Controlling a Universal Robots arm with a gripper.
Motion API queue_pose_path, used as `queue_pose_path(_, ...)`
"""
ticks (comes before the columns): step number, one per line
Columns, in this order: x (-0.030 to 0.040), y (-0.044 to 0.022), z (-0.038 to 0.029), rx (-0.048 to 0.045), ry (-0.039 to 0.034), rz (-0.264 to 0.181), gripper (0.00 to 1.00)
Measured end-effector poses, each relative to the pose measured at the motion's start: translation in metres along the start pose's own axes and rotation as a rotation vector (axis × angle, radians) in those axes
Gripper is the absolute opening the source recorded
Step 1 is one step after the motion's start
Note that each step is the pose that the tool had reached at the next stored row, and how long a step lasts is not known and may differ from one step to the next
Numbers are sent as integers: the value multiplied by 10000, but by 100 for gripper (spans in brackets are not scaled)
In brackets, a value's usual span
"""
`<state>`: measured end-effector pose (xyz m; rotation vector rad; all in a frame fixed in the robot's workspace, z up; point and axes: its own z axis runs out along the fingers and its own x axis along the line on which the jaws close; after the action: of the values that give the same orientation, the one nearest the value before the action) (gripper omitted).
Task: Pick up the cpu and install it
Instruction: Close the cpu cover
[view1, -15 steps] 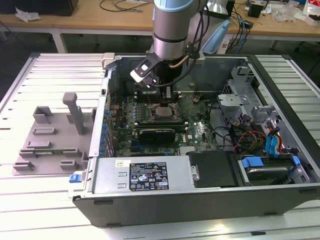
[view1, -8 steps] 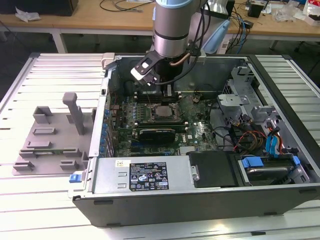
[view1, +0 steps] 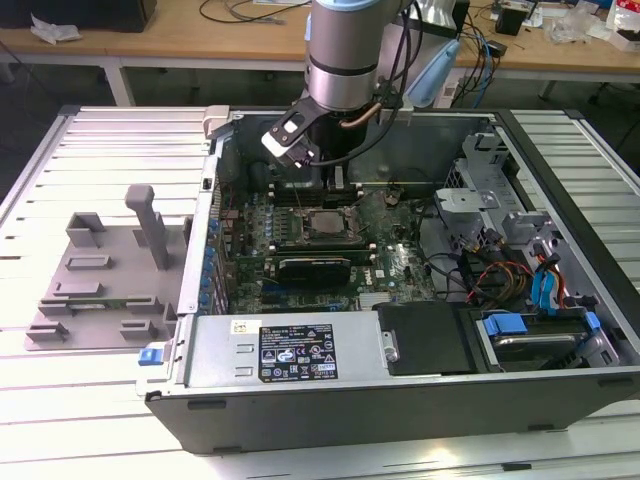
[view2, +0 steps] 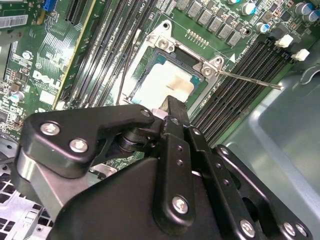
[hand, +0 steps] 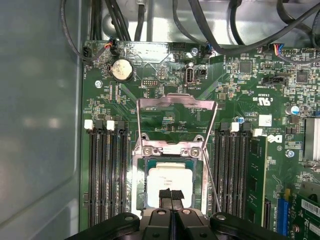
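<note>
Cpu (hand: 170, 178) seated within socket frame (hand: 171, 149) edges, closed claw (hand: 171, 194) over it

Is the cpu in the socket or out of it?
In. The cpu lies flat inside the socket, whose load plate stands flipped open.

Bright, even light from overhead, white glare on the cpu (hand: 169, 179) lid just ahead of my pincer (hand: 171, 196), table (view1: 90, 420) washed out around the case, case wall (hand: 35, 125) beside me faintly sheened, my pincer's black body in shadow
</note>
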<state>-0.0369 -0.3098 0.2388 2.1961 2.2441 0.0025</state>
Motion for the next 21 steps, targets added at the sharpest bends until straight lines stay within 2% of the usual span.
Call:
queue_pose_path(8,0,0,-11,0,0,0,11)
queue_pose_path(12,0,0,-57,0,0,0,11)
queue_pose_path(14,0,0,-98,0,0,0,11)
queue_pose_path(17,0,1,-238,0,1,0,11)
queue_pose_path(21,0,1,-366,0,-1,0,11)
